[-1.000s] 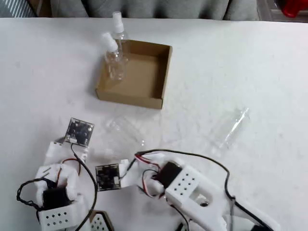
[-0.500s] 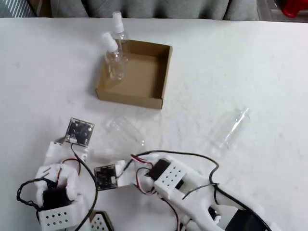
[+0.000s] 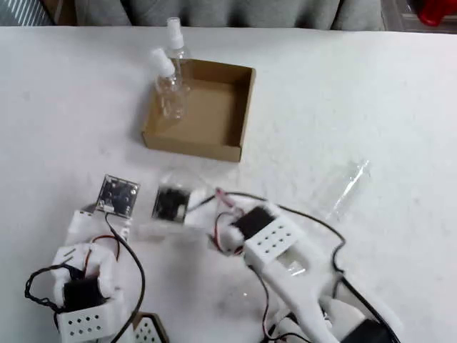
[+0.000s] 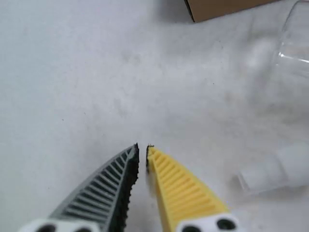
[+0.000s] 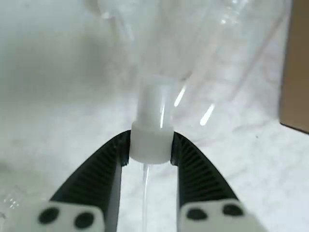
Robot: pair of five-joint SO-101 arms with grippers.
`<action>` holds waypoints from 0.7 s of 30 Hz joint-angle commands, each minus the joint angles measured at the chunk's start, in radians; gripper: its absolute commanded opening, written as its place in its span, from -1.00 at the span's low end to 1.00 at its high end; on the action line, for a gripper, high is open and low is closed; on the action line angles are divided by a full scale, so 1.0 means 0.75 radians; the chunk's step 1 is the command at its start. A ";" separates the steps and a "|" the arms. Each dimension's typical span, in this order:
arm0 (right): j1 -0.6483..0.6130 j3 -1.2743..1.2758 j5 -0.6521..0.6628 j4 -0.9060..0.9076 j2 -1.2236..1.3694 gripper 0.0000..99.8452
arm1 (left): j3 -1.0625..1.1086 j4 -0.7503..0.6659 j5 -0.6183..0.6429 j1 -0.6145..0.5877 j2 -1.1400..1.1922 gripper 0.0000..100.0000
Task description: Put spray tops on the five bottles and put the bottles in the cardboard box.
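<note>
My right gripper (image 5: 150, 147) is shut on a white spray top (image 5: 150, 135), whose thin tube hangs back between the fingers. Just beyond it a clear bottle (image 5: 212, 53) without a top lies on the table; in the high view this bottle (image 3: 187, 191) is in front of the cardboard box (image 3: 214, 136). The right arm (image 3: 275, 243) stretches toward it. Another bare bottle (image 3: 344, 187) lies to the right. One topped bottle (image 3: 170, 86) stands in the box, a second (image 3: 175, 39) behind it. My left gripper (image 4: 142, 147) is shut and holds nothing, low over the table.
In the left wrist view a loose white spray top (image 4: 277, 169) lies near the clear bottle (image 4: 294, 43), with the box corner (image 4: 222, 7) beyond. The left arm (image 3: 89, 279) sits at the front left edge. The right half of the table has open room.
The right arm has swung away from the front edge toward the box, carrying the spray top up to the lying bottle. The left arm has not moved.
</note>
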 commanded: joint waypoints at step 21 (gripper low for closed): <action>1.689 -0.309 0.176 0.394 -0.257 -0.97 | 0.000 0.002 -0.016 -0.013 -0.015 -0.92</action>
